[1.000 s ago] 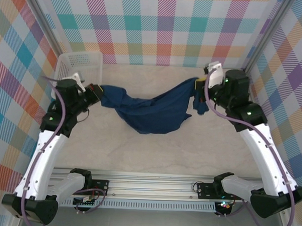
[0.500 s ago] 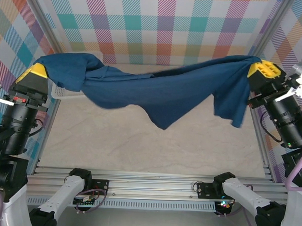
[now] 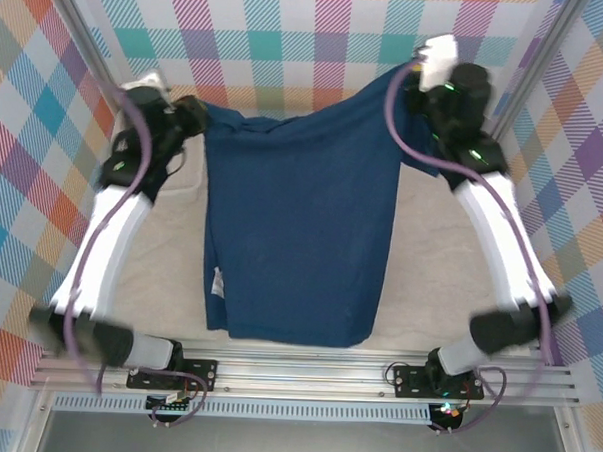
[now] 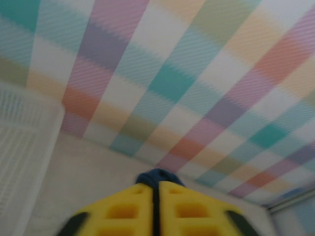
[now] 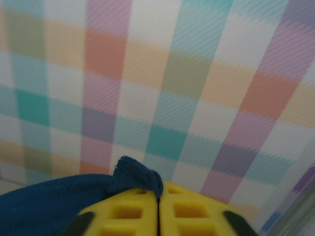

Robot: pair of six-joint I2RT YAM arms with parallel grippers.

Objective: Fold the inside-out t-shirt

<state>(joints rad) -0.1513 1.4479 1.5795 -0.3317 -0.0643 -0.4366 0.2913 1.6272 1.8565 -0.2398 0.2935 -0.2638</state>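
Unfurled, one t-shirt (image 3: 296, 236) seemingly hangs from left gripper (image 4: 156, 186), right gripper (image 5: 158, 191).

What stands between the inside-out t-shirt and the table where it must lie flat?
Nothing visible lies on the bare table. Only the white basket stands at the far left corner, beside the left end effector that pinches the t-shirt.

Matt navy cloth t-shirt (image 3: 296, 236), yellow plastic fingers (image 4: 123, 211), white plastic basket (image 4: 19, 147), ribbed metal rail (image 3: 305, 371)
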